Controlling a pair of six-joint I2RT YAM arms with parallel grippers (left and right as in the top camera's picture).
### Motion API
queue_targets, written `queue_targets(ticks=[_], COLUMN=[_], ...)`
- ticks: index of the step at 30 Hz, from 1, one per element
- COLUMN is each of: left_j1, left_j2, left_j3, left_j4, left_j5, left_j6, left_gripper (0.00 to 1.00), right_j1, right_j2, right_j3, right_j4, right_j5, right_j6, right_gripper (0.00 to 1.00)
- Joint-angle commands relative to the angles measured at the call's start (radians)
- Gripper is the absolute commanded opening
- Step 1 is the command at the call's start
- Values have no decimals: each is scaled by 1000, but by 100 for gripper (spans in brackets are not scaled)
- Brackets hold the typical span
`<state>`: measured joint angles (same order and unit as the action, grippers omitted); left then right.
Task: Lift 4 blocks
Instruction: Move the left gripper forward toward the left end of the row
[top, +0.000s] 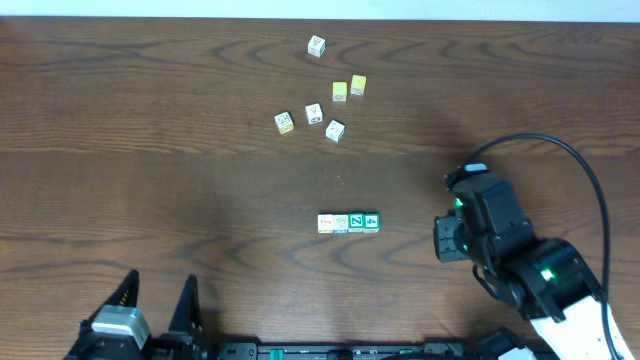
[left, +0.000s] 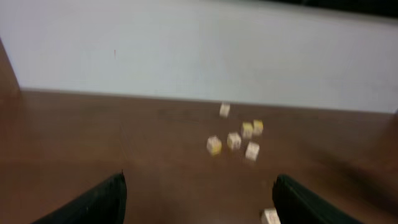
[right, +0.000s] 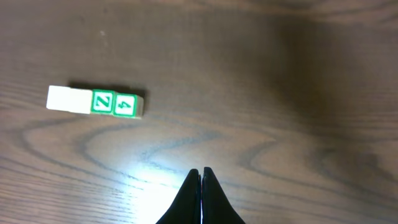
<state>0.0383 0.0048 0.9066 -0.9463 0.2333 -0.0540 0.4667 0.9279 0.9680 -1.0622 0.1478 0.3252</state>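
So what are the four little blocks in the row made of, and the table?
The four blocks look like painted wood: pale sides, with matte green printed faces on two. They're too tiny to be sure. The table looks like wood or wood-look laminate: brown swirling grain, a bit shiny under the light.

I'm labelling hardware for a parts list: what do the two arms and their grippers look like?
Left gripper: black tapered fingers, grey metal block behind. Right arm: black housings, green lights, white link, looping black cable. Right gripper: black pointed fingers.
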Motion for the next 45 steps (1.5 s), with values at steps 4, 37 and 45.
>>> queue_targets(ticks=[4,37,45], left_j1=[3,-766,-766], left_j2=[40,733,833], left_j3=[-74,-278,-278], left_j4=[-14,439,495], left_j5=[-2,-869,-783], left_j6=[-90,-196,-292], left_gripper=[76,76,76], right_j1=[-9,-36,-41], right_j2=[-46,280,292], right_j3=[17,-95,-106], right_j4=[0,298,323], right_j5=[9,37,8], right_j6=[11,26,25], right_gripper=[1,1,1])
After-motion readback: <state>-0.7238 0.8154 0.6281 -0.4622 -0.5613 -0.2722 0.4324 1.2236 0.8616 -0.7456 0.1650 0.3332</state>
